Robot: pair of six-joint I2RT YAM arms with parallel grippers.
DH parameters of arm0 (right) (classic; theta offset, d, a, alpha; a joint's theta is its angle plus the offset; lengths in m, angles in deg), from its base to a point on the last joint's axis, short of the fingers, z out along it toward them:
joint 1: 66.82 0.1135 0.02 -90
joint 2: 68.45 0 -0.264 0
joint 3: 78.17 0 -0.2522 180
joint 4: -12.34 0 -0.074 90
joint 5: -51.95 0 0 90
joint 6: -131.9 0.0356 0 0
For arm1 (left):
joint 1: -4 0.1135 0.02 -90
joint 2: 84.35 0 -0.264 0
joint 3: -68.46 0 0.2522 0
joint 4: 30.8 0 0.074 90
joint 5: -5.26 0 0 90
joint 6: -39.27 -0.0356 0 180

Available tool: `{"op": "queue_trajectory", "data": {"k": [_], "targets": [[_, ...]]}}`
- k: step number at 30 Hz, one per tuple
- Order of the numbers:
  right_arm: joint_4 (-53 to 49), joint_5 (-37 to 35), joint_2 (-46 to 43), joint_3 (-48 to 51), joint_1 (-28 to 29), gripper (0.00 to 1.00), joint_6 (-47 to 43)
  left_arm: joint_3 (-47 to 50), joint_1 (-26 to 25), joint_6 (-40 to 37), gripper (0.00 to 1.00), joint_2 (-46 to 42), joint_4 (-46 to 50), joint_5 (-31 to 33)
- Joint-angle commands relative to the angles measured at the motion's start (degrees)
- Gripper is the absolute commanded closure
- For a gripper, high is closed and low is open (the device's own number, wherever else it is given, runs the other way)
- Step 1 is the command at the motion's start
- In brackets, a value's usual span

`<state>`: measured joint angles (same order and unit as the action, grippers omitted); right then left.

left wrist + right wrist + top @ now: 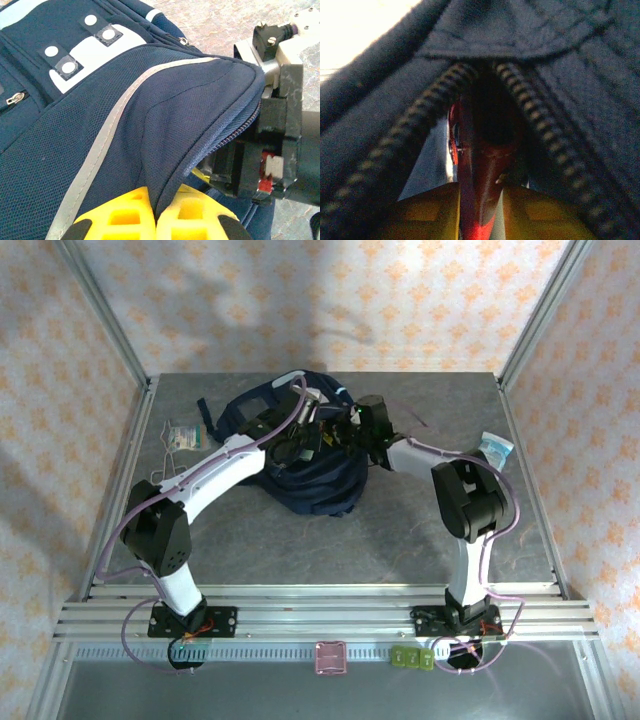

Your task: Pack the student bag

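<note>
Pinching a fold of navy fabric between pressed-together pads, the left end effector (156, 216) holds up the flap of the student bag (300, 478). The bag lies on the desk (420, 540), on the far side of both arm bases. Its open mouth faces the right arm, which is the nearer one for loading. The right end effector (480, 212) sits inside that mouth, between the two zipper rows (415, 120), with a red object (480, 165) between its pads. Whether the pads clamp it cannot be determined. Any travel should probably follow the mouth's axis.
</note>
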<state>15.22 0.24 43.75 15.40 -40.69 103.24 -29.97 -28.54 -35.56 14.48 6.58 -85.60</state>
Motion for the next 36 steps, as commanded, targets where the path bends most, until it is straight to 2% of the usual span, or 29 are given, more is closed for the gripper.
{"op": "queue_trajectory", "data": {"k": [1, 2, 9, 13, 17, 21, 25, 36], "targets": [[-2.48, -2.25, -5.38, 5.19, 0.42, 0.68, -3.28, 0.04, -1.22, 2.29, 1.00, -4.04, -6.58, -2.03], [-3.98, -2.80, -7.49, 7.25, 0.26, 0.67, -4.88, 0.64, -1.22, 2.85, 0.99, -4.45, -6.97, -2.17], [-12.93, -8.39, -22.90, 18.62, -0.03, 0.61, -15.32, 6.81, -1.04, 7.54, 0.66, -10.23, -10.39, -1.72], [-17.27, -10.96, -28.08, 20.52, -0.02, 0.59, -19.85, 13.23, -0.23, 10.66, 0.58, -15.14, -12.54, -0.99], [-19.25, -12.70, -29.38, 21.23, -0.03, 0.59, -23.10, 20.86, 2.94, 14.83, 0.48, -19.27, -13.23, -0.84], [-16.97, -11.06, -27.59, 21.00, -0.03, 0.59, -22.01, 29.35, 8.33, 20.85, 0.45, -20.59, -14.79, -1.99], [-15.52, -9.87, -26.48, 20.29, 0.05, 0.59, -21.17, 34.43, 10.78, 23.34, 0.43, -19.82, -18.26, -3.84], [-15.27, -9.71, -25.74, 20.46, 0.06, 0.59, -21.09, 32.00, 10.98, 22.85, 0.47, -11.74, -22.32, -7.36]]}}
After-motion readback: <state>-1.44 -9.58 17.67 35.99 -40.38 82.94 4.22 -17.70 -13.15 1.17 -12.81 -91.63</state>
